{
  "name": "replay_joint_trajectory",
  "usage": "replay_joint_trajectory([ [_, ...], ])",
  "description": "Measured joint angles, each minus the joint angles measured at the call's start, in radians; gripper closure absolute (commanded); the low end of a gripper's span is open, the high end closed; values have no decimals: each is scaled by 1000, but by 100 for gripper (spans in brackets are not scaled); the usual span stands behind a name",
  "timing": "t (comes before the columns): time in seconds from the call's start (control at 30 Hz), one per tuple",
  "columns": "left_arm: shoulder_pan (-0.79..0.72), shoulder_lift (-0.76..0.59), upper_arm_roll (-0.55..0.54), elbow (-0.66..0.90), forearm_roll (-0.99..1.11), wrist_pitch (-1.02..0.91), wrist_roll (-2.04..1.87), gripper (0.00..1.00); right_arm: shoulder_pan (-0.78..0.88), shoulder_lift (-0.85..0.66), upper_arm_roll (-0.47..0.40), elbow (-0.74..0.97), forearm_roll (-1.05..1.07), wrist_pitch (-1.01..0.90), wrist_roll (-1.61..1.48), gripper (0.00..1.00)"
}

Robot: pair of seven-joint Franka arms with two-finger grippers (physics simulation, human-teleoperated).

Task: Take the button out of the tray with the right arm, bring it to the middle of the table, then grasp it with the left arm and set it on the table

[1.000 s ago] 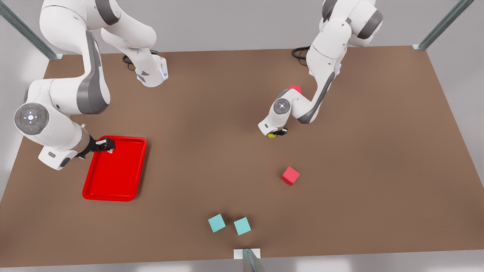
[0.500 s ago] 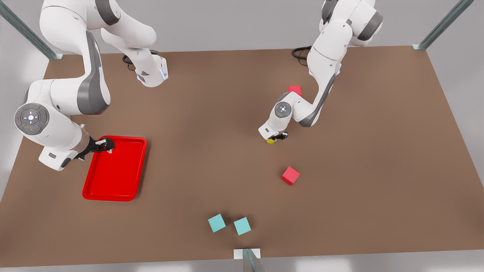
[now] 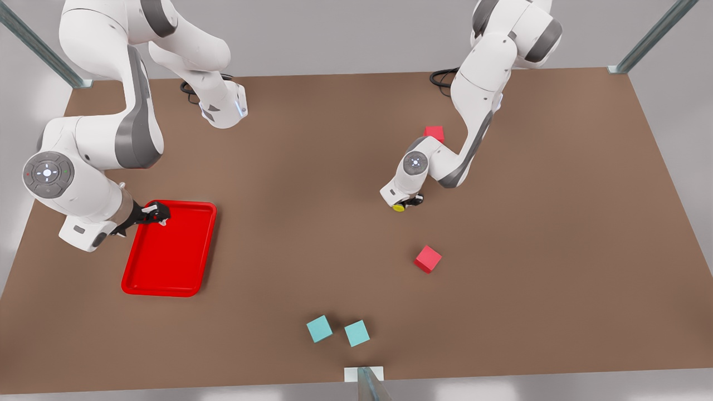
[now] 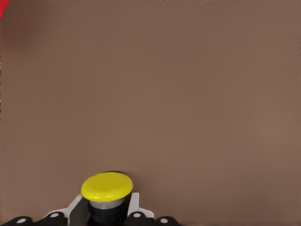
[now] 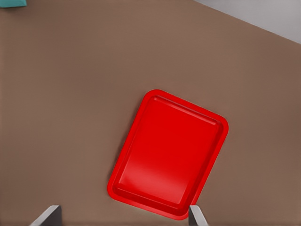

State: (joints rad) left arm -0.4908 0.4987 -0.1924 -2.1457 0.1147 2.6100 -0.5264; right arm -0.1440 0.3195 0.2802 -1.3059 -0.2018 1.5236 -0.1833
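The button (image 3: 399, 208), a yellow cap on a black body, is near the middle of the table (image 3: 312, 167). My left gripper (image 3: 409, 200) is shut on it. In the left wrist view the two fingers (image 4: 133, 205) clamp the black body under the yellow cap of the button (image 4: 106, 186), low over the brown top; I cannot tell whether it touches. The red tray (image 3: 170, 250) lies at the front view's left with nothing in it. My right gripper (image 3: 156, 214) hovers open over its far edge, and the right wrist view looks down on the tray (image 5: 169, 153).
A red cube (image 3: 428, 259) lies just in front of the button. Another red cube (image 3: 434, 132) sits behind the left arm. Two teal cubes (image 3: 319, 328) (image 3: 356, 333) rest near the front edge.
The left gripper has come down and slightly toward the front with the button, then held still. The right arm has barely moved over the tray.
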Motion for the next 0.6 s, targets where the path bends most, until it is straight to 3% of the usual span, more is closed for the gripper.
replay_joint_trajectory([
  [0.37, 6, -12, 14, 28, 1, -13, -9, 50, 1, 0, 0, 0, 0, 0, -6, 0],
  [0.6, 5, -36, 57, 162, -7, -174, -35, 50, 1, 0, 0, 0, 0, 0, -8, 0],
])
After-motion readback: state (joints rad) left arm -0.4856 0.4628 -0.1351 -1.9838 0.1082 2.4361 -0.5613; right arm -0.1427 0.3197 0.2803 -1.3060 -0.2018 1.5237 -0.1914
